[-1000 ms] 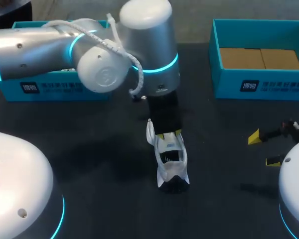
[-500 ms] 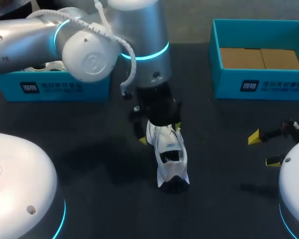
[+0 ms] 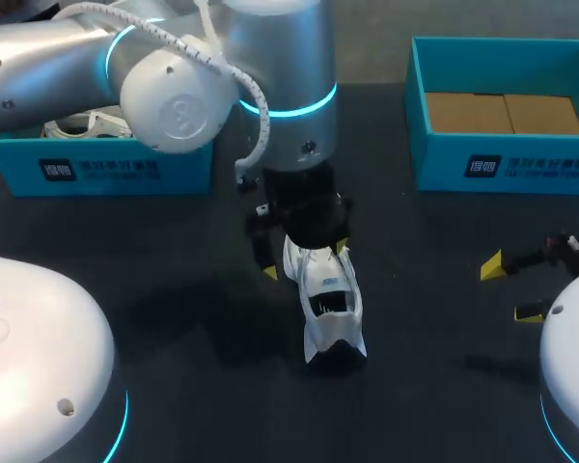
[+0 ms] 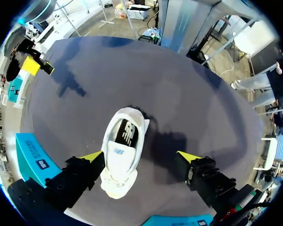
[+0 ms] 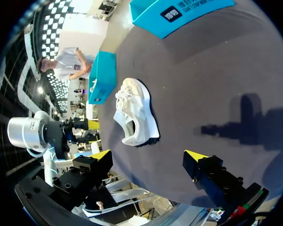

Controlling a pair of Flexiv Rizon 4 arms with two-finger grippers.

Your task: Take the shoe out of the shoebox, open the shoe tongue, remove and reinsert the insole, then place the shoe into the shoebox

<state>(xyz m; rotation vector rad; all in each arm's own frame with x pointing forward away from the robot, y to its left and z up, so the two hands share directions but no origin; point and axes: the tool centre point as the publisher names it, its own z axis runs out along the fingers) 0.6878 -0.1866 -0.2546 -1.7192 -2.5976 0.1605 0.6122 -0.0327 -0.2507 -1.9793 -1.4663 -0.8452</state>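
A white shoe (image 3: 330,311) lies upright on the dark table near the middle, its opening facing up. My left gripper (image 3: 306,260) hangs over the shoe's far, laced end, open, with one yellow fingertip on each side of it. In the left wrist view the shoe (image 4: 125,150) lies between the fingers of the left gripper (image 4: 140,157), nearer one fingertip (image 4: 92,156), and its dark insole shows in the opening. My right gripper (image 3: 511,287) stands open at the table's right side, apart from the shoe (image 5: 137,113), with nothing between the fingers of the right gripper (image 5: 148,155).
A teal shoebox (image 3: 507,164) with a cardboard floor stands at the back right. Another teal box (image 3: 96,169) at the back left holds a second white shoe (image 3: 82,123). My left arm's wrist and elbow hang over the table's back middle.
My left gripper has opened and let go of the shoe's upper part; its fingers now stand spread on both sides. The left arm shifted slightly. The right arm has not moved.
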